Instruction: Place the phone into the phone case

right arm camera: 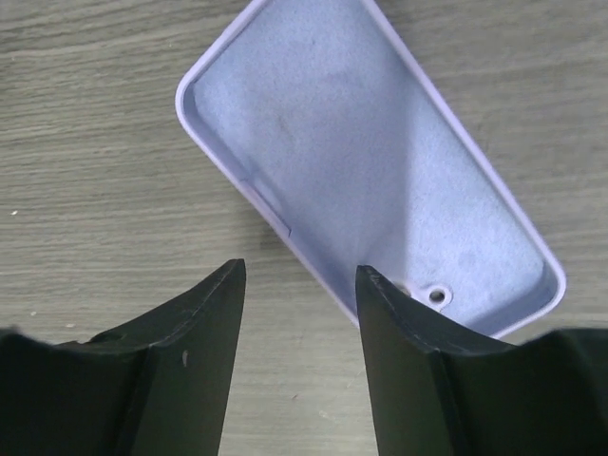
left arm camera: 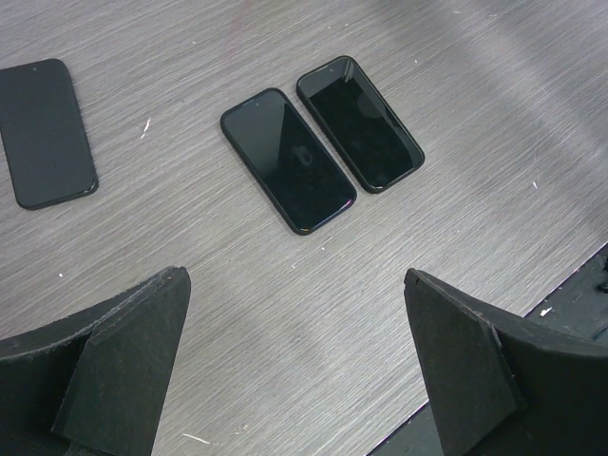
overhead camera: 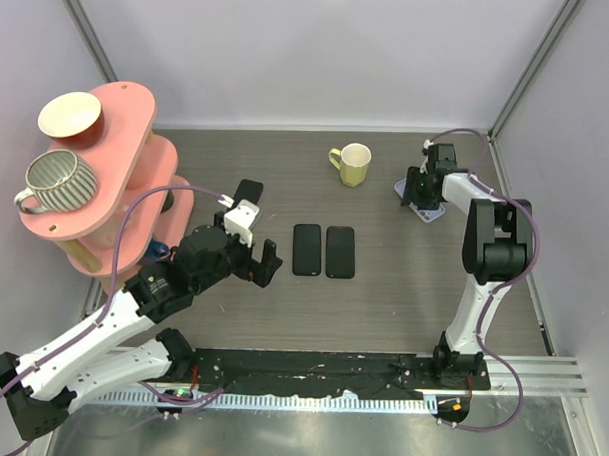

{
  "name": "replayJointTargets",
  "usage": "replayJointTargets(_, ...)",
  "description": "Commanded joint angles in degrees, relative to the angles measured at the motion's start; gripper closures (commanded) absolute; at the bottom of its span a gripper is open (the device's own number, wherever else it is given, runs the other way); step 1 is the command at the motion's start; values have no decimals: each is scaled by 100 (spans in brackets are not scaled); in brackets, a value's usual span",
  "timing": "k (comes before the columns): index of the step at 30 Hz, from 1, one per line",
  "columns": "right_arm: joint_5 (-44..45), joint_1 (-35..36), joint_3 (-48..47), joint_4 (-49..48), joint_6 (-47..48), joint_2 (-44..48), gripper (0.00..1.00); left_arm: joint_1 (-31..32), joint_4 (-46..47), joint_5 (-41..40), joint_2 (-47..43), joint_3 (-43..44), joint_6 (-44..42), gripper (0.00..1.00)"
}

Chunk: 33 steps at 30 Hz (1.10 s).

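1. In the top view you get bright, even light from overhead; the phones (overhead camera: 306, 250) cast almost no shadow on the table (overhead camera: 382, 311).
2. In the left wrist view, a pale band of glare crosses the table beyond and right of the phones, and their screens mirror soft light.
3. Nearer you than the phones, the left gripper's fingers (left arm camera: 123, 370) are dark and show little detail.
4. In the right wrist view, the case (right arm camera: 370, 180) is slightly blurred, and it is shaded towards the right gripper's fingers (right arm camera: 190, 361).
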<state>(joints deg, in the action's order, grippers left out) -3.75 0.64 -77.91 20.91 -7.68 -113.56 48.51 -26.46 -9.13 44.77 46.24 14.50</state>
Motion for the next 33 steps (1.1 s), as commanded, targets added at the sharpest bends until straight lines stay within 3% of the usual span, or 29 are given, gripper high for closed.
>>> replayJointTargets(1,32,6,100,116,-1038,746,41,9,158,121,-118,-10,-26,0)
replayJointTargets(7,1630,15,197,799,-3866,1309,41,9,167,183,-136,-1,-18,0)
replayJointTargets(14,3125,6,400,1687,-5864,1477,41,44,132,104,-188,-10,-18,0)
replayJointTargets(33,2915,-328,-154,1610,-5833,292,46,123,132,16,-267,-36,-35,0)
